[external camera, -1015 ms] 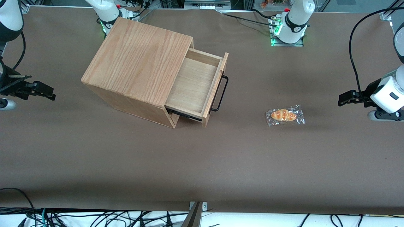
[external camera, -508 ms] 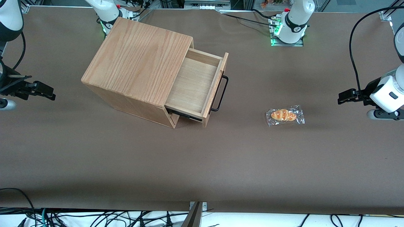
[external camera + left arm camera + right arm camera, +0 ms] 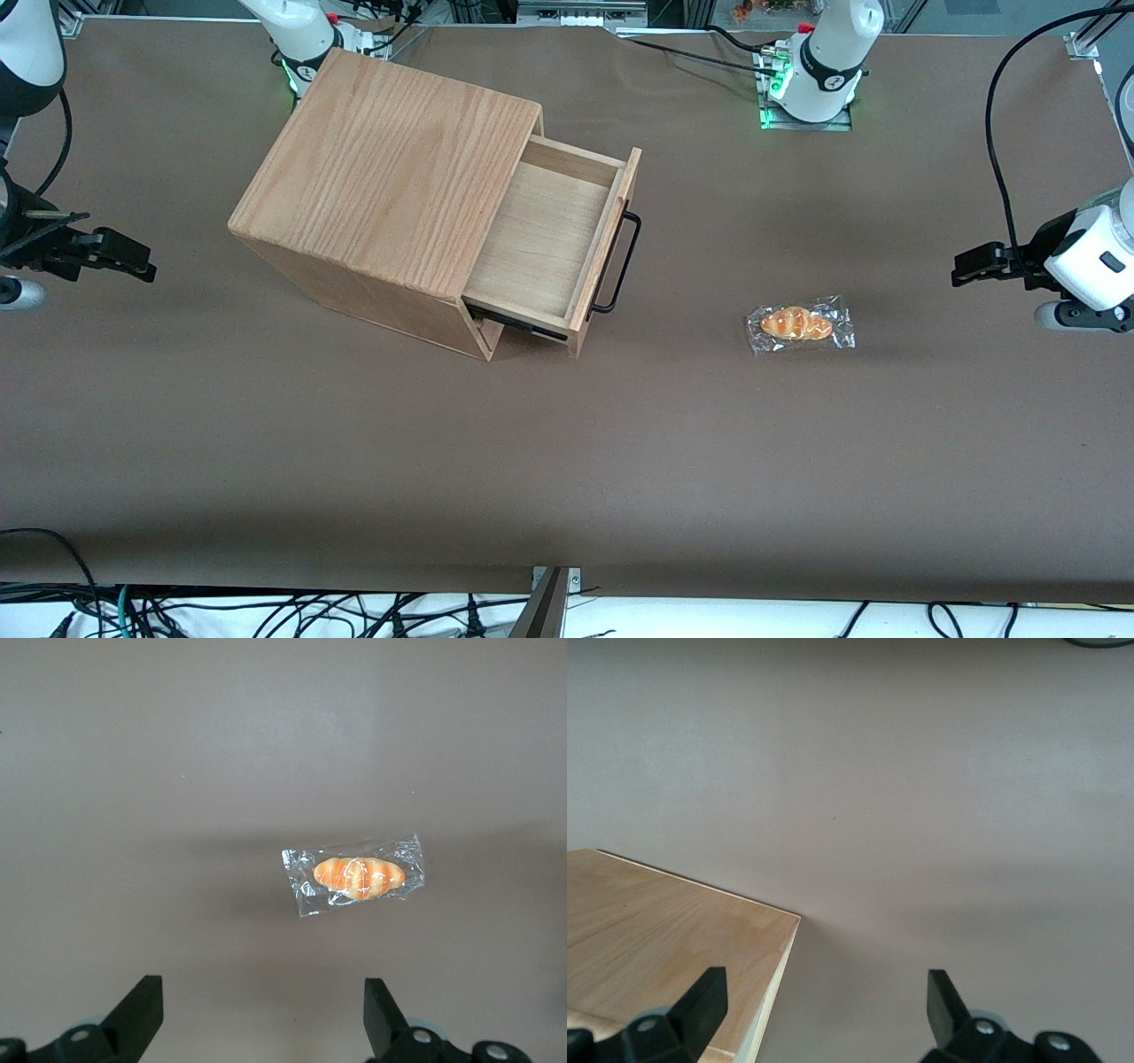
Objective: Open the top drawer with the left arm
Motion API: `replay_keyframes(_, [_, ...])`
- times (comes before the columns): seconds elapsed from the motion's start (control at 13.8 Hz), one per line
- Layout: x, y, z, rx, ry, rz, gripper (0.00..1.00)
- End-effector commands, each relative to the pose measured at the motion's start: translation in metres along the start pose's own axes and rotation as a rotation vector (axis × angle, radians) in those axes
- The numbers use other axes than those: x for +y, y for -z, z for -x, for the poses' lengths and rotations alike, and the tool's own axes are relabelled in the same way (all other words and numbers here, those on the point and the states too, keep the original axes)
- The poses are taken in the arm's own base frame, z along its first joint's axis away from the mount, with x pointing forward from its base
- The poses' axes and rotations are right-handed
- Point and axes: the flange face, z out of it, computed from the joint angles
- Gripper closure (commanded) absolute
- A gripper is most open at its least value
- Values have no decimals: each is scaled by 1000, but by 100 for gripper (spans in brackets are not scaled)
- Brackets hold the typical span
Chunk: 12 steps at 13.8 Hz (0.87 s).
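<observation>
A wrapped bread roll (image 3: 800, 324) lies flat on the brown table (image 3: 567, 461), sealed in clear crinkled plastic, toward the working arm's end. The wrist camera shows the same orange-glazed roll (image 3: 358, 877) lying lengthwise in its wrapper. A wooden cabinet box (image 3: 390, 182) stands on the table well apart from the roll, its oak-grain top facing up. Black cables (image 3: 266, 611) trail along the table's near edge.

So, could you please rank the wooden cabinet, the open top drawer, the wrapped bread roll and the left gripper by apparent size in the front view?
1. Wooden cabinet
2. Top drawer, pulled out
3. Wrapped bread roll
4. Left gripper, open, toward the working arm's end; it sits higher, so its rank against the roll is unsure.
</observation>
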Motion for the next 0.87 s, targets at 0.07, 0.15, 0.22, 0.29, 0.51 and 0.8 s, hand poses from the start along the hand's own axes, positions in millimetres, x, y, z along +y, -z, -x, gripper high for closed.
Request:
replay_keyframes(0.07, [-3, 4, 4, -17, -16, 20, 0])
replay_keyframes(0.15, [-3, 4, 5, -22, -16, 20, 0])
replay_keyframes(0.22, [-3, 3, 4, -23, -16, 22, 0])
replay_keyframes(0.29, [-4, 1, 4, -28, -14, 22, 0])
replay_keyframes(0.51, [-4, -2, 4, -45, -14, 15, 0])
replay_keyframes(0.8, [-4, -1, 5, -49, -18, 22, 0])
